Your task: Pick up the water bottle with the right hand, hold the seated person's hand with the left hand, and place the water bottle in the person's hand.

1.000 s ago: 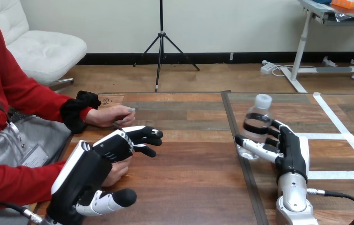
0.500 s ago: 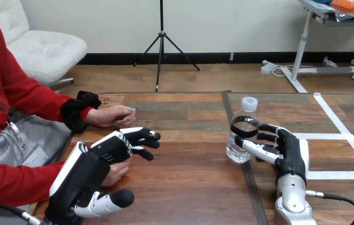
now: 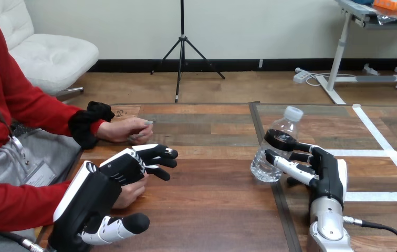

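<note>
water bottle now aslant between right fingers

1. The right hand curls its fingers round the clear water bottle, which tilts with its cap toward the right.
2. The left hand, fingers stretched forward, lies over the person's hand at the wooden table's left side.
3. The two robot hands are well apart.

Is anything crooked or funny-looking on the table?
Yes: the water bottle is tilted, its cap leaning right, not upright, while the right hand curls round it. Nothing looks spilled.
</note>
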You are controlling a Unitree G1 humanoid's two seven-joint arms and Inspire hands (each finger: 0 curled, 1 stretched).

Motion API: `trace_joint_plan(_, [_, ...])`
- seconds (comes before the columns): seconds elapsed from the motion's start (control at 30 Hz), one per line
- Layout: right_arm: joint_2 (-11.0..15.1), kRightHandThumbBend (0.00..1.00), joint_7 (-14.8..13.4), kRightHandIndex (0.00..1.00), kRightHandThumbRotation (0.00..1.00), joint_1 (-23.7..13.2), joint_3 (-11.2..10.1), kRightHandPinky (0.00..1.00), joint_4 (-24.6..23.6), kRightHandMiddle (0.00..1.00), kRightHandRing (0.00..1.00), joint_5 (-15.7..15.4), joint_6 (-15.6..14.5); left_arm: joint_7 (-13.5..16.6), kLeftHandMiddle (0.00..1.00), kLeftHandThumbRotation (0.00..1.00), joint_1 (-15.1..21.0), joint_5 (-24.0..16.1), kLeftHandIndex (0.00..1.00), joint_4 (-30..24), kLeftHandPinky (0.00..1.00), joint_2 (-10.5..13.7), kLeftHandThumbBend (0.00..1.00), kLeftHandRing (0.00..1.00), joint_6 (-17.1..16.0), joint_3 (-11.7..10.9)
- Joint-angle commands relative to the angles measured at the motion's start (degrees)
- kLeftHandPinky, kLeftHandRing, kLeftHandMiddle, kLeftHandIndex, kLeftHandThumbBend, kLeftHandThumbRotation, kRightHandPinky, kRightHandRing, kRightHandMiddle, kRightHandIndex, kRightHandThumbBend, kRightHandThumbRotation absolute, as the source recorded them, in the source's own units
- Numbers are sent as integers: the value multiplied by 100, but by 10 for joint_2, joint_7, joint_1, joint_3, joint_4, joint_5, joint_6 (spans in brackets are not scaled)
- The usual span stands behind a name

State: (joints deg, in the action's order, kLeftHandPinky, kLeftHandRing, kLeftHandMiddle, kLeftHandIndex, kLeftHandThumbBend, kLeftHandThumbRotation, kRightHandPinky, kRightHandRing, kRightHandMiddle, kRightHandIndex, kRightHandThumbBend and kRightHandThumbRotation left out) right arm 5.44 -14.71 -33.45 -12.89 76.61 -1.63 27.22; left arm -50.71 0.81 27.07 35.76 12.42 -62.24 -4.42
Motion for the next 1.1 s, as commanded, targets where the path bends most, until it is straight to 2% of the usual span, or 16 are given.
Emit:
trace_joint_plan(0.0, [-3,88,9,53,0,-30,-10,28,-9,51,38,9,29,-6,76,66,29,15,74,-6,63,0,92,73,-8,-9])
trace_joint_plan(0.23, [-2,87,15,50,0,-27,-14,28,-13,49,37,12,48,-8,77,66,31,13,74,-3,64,-2,91,73,-6,-9])
trace_joint_plan(0.33, [-4,86,26,49,0,-25,-20,28,-17,48,37,19,59,-8,77,66,36,10,74,5,64,-3,90,73,-19,-12])
trace_joint_plan(0.47, [-9,86,50,48,0,-22,-33,28,-20,47,37,38,74,-15,77,66,36,18,74,4,64,-3,90,74,-9,-11])
trace_joint_plan(0.63, [-11,85,66,48,0,-20,-38,29,-22,46,36,48,91,-19,77,65,35,19,75,4,65,-2,91,74,-4,-12])
trace_joint_plan(0.93, [-15,88,64,47,0,-15,-35,29,-26,46,36,48,113,-12,77,64,39,9,74,9,64,-5,91,74,-11,-19])
trace_joint_plan(1.07, [-17,88,69,47,0,-10,-34,29,-29,45,36,48,132,-6,76,65,38,3,74,11,63,-5,91,73,-15,-21])
